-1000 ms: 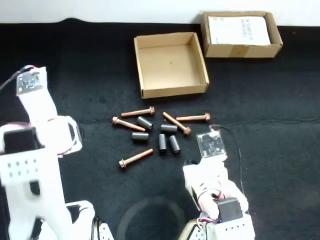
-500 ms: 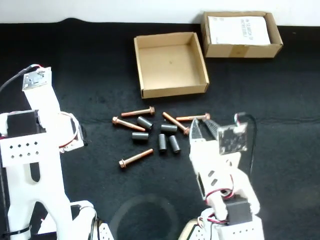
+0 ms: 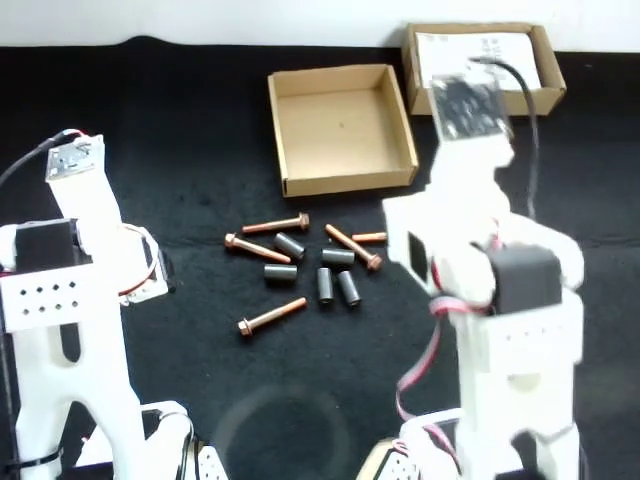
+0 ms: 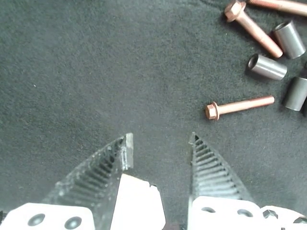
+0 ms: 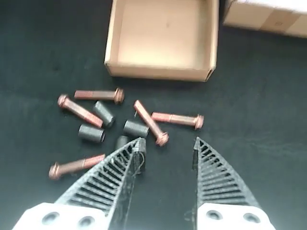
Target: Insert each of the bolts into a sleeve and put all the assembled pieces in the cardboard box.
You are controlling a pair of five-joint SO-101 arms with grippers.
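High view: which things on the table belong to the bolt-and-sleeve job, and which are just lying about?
Part of the job:
- five bolts, loose
- five sleeves, none with a bolt in it yet
- the empty cardboard box

Just lying about:
- the other box, with a sheet of paper inside

No text, number or sign can be read. Dark printed lines are seen at the top of a white sheet lying in the smaller carton at the back of the surface, but they are too small to be made out.
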